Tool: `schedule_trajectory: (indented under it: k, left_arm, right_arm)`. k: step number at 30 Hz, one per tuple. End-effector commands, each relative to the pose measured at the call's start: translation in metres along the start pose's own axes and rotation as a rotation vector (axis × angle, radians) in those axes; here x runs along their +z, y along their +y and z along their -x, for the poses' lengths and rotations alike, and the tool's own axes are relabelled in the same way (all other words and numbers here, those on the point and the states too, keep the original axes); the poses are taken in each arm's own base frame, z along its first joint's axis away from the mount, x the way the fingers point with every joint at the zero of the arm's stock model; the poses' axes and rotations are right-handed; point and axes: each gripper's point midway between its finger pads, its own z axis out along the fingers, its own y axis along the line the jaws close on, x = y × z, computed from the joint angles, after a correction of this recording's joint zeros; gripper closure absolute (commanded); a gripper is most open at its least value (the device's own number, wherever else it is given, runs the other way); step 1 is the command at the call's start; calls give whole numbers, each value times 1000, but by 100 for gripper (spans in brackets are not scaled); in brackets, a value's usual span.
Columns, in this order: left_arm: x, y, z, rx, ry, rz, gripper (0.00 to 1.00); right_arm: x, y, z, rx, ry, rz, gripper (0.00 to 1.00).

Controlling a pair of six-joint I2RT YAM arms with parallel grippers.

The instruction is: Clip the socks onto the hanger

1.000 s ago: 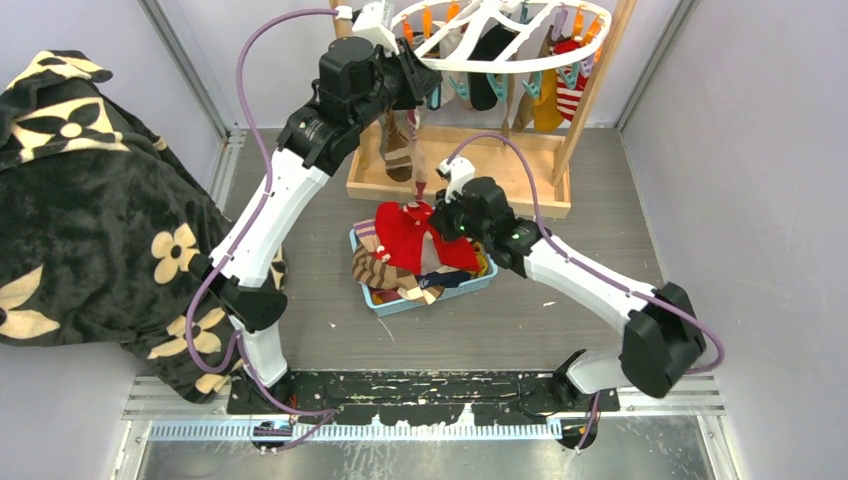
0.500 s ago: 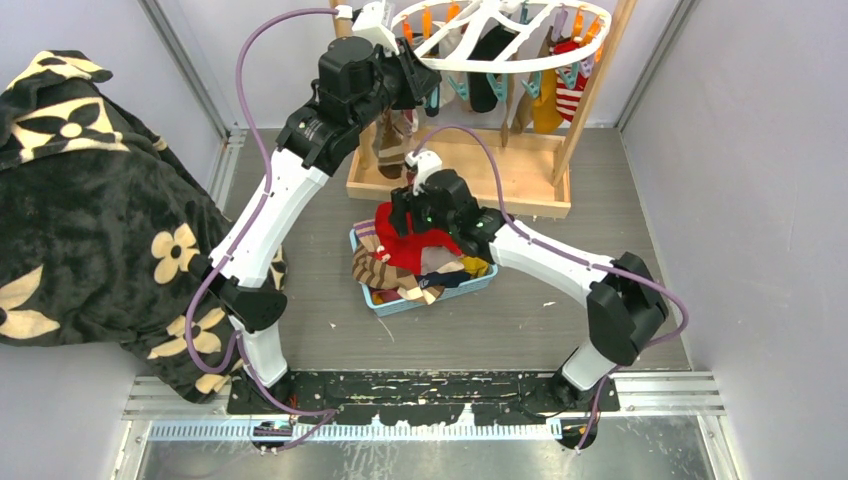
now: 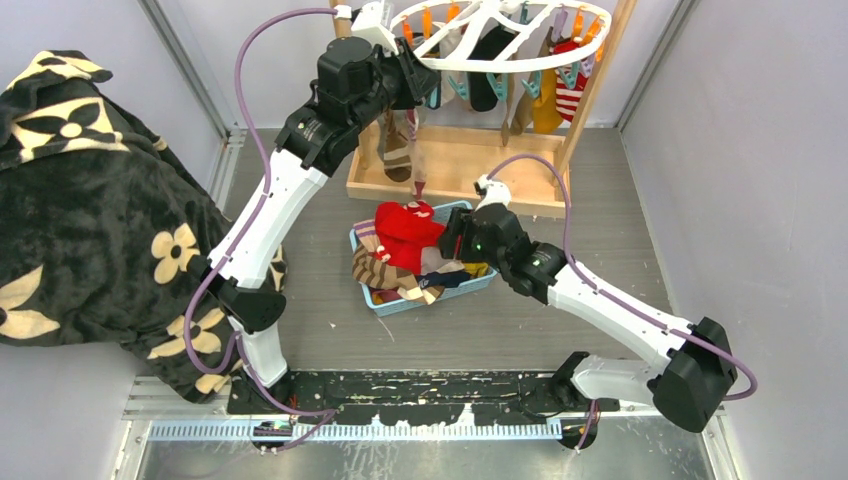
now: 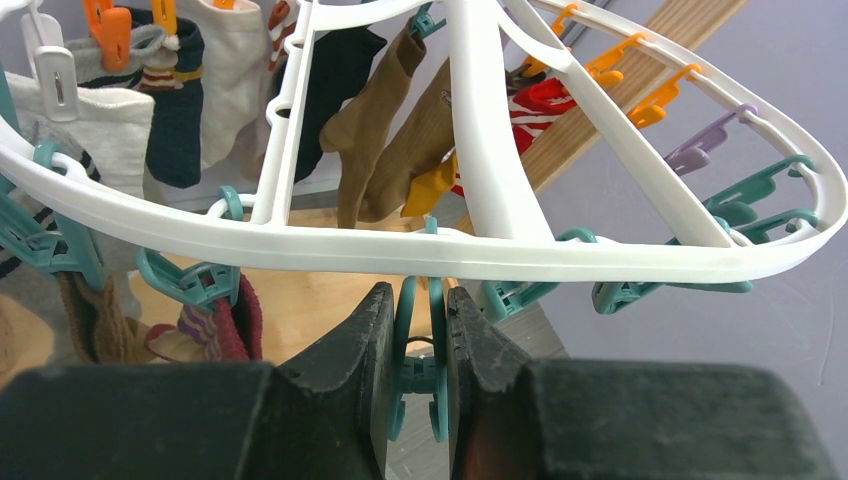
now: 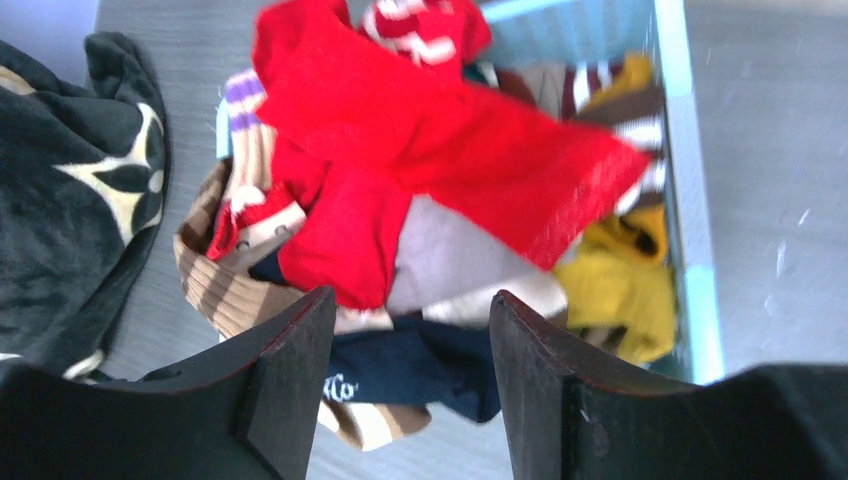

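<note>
The socks (image 3: 408, 232) lie heaped in a blue basket (image 5: 700, 310) on the table, the hanger (image 4: 300, 240) hangs above, where the left gripper (image 4: 422, 300) pinches a teal clip (image 4: 415, 370) under its rim, and the right gripper (image 5: 410, 310) hangs wide open and empty over the heap.

The right hand (image 5: 410, 300) gapes above socks (image 5: 400, 130) heaped in a blue basket (image 5: 687, 200).

Small white lettering stands on the navy sock (image 5: 400, 365) in the right wrist view, near its left end; it is too blurred to read. Nothing else carries legible text.
</note>
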Motion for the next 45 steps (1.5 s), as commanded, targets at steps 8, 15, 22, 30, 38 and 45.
schedule_trajectory:
  k: [8,15,22,30,38,45]
  left_arm:
    - [-25,-16,34,7,-84,-43,85]
    - [-23,-16,34,5,-83,-43,85]
    - [-23,-17,34,4,-85,-46,85]
    - [-24,-17,34,7,-82,-46,85]
    - [-24,-17,33,4,-79,-47,85]
    - [-24,-17,33,1,-79,-49,86]
  right_arm:
    - [-5,-11,-45,480,59,-30,34]
    - [8,-22,-43,649,-32,-52,36]
    - [26,-37,-29,711,-170,-67,43]
    - [43,-51,-28,749,-209,-102,46]
    - [54,-57,-27,798,-218,-115,46]
    - [63,-58,-26,812,-232,-112,48]
